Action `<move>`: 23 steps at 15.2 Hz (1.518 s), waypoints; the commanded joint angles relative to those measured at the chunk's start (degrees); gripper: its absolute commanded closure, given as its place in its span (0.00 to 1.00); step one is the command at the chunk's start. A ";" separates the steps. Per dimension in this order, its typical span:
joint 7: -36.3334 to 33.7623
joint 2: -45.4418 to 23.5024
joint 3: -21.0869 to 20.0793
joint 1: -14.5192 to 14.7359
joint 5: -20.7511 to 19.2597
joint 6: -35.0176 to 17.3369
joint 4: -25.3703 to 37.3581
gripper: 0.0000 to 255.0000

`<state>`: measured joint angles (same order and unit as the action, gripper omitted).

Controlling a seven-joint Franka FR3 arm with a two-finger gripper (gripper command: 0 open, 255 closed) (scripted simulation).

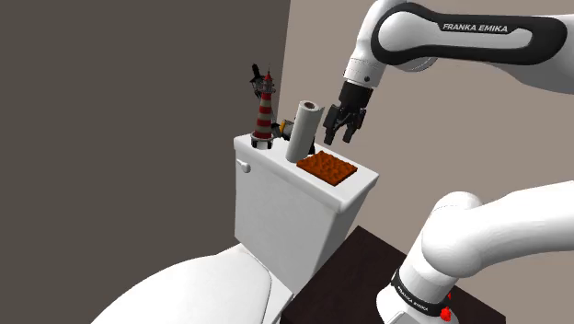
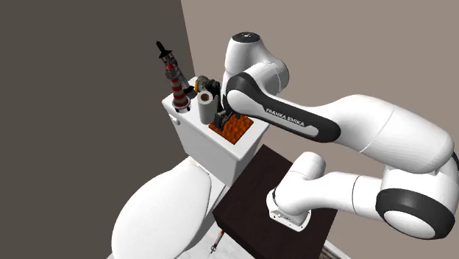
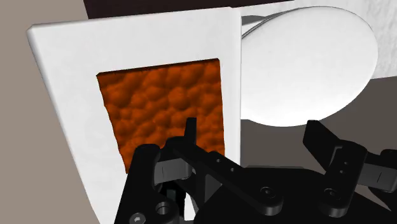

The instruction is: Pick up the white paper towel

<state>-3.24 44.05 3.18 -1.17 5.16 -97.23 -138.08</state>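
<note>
The white paper towel roll stands on end on the toilet tank lid, leaning slightly, between a lighthouse figurine and an orange pad. From the second exterior view the roll shows its open core on top. My black gripper hangs open above the lid, just to the shoulder view's right of the roll and apart from it. In the second exterior view the gripper is close beside the roll. Its fingers stand apart with nothing between them in the wrist view, where the gripper looks down on the lid.
A red-and-white striped lighthouse figurine stands at the lid's far end. A bumpy orange pad lies on the lid under my hand, the same pad seen from the wrist. The toilet's closed seat lid is below. A wall corner rises behind the tank.
</note>
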 commanded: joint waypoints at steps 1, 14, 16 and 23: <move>0.00 0.00 0.00 0.00 0.00 0.00 0.00 0.00; 0.66 -25.71 0.74 1.60 0.62 8.61 34.33 0.00; 0.80 -25.18 0.69 1.57 0.60 7.05 32.23 0.00; 1.18 -24.02 0.62 1.52 0.57 2.75 26.76 0.00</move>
<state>-2.09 19.91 3.79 0.36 5.73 -94.19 -110.94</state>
